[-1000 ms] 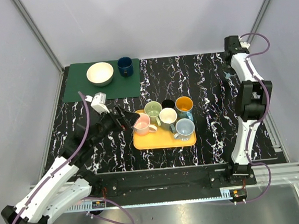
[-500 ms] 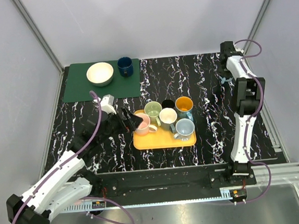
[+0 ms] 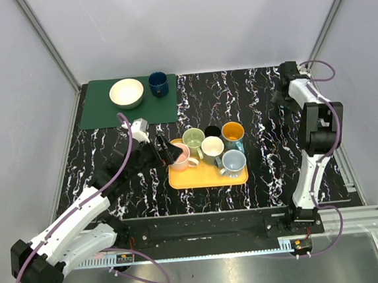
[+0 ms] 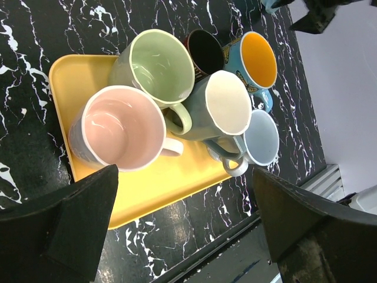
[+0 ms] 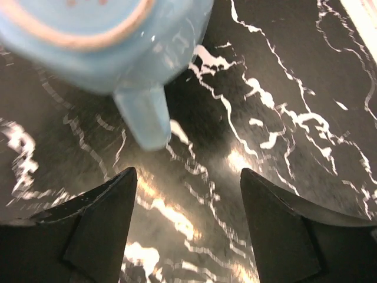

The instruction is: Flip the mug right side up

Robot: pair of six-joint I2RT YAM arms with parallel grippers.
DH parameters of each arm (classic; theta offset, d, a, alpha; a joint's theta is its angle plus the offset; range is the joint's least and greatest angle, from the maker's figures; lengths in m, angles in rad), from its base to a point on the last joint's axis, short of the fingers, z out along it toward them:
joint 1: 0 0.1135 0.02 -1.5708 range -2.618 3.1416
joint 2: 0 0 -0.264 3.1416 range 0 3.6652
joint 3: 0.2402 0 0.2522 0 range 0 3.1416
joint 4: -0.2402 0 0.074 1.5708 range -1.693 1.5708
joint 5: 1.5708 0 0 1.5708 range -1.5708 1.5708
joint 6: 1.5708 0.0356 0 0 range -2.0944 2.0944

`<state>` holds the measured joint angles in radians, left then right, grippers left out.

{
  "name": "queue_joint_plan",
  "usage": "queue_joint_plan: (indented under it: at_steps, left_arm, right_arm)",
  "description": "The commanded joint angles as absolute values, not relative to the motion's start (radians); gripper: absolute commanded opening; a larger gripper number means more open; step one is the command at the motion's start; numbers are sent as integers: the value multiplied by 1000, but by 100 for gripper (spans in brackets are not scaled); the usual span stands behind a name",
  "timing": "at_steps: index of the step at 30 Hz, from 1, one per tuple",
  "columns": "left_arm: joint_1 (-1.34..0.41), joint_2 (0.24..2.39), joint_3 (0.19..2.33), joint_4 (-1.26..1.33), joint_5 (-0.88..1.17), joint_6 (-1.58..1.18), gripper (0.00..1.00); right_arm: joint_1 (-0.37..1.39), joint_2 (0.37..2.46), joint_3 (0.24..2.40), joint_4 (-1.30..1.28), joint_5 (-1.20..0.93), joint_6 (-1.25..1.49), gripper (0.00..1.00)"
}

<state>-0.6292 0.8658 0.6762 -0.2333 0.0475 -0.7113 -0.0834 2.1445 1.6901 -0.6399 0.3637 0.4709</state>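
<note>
Pale blue, base uppermost: so recorded the mug (image 5: 88, 35) at the top of the right wrist view. Stands inverted on the black, white-veined desk (image 5: 283, 88), unglazed foot ring toward the camera, handle pointing down toward the gap between the fingers (image 5: 94, 230). Found the right hand (image 5: 185, 177) released, both dark fingers spread wide and short of the mug, nothing between them. Noted slight blur on mug and desk.

From the top external view, placed the right hand at the far right of the desk, with the arm folded above it. Could make out only a pale sliver of the mug beneath. Logged the left hand (image 3: 166, 150) at the left end of a yellow tray (image 3: 205, 177) near mid-desk, just beside a pink mug (image 3: 179, 157). Counted six mugs mouth-up and packed together: pink mug, green mug (image 3: 193, 138), grey mug (image 3: 212, 146) with cream lining, black mug (image 3: 212, 131), blue mug (image 3: 232, 132) with orange lining, grey-blue mug (image 3: 233, 159). Could not tell whether the far ones stand on the tray. Noted at far left a green mat (image 3: 100, 113) carrying a cream bowl (image 3: 126, 92) and a dark blue cup (image 3: 158, 84), side by side.

From the left wrist view, confirmed the left hand released, fingers wide apart above the tray. Pink mug below and between them, no contact seen.
</note>
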Motion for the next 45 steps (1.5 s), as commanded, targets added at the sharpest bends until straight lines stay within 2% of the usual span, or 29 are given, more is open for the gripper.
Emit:
queue_joint_plan:
  at_steps: [1,5,7,9,10,11,13,19,24,28,34,41,42,45]
  left_arm:
    - [-626,854,690,-207,9,-698,99]
    - [-626,853,689,-224,-89,-713,99]
    - [-626,853,684,-221,-144,-722,99]
    - [-626,862,692,-227,-181,-721,99]
    - [-626,864,702,-232,-189,-718,99]
    - [-626,871,709,-238,-198,-716,99]
    - [-626,879,733,-267,-215,-713,99]
    - [-627,962,827,-307,-120,-606,99]
    - [-718,1044,863,-302,-172,-583,99]
    - [-739,1094,858,-305,-187,-682,99]
    - [-828,1158,847,-348,-281,-810,93]
    - [-891,1192,793,-341,-377,-1141,85]
    - [-894,1189,789,-342,-383,-1150,86]
    - [-896,1169,802,-418,-425,-1164,96]
  right_arm:
    - [-45,1870,1660,-627,328,526,77]
    - [66,1648,1489,-579,244,557,75]
    - [155,1496,1383,-469,174,604,73]
    - [219,1339,1173,-338,80,650,83]
    - [230,1291,1102,-254,4,676,95]
    - [233,1249,1007,-241,-49,693,95]
    - [244,1165,957,-294,-147,666,96]
    - [412,973,910,-504,24,552,100]
    - [489,956,929,-612,139,564,100]
    - [554,940,917,-637,265,577,100]
    - [555,905,882,-594,232,594,98]
    - [557,946,913,-558,206,575,97]
    - [558,956,922,-557,180,537,96]
    - [630,1003,979,-589,133,465,96]
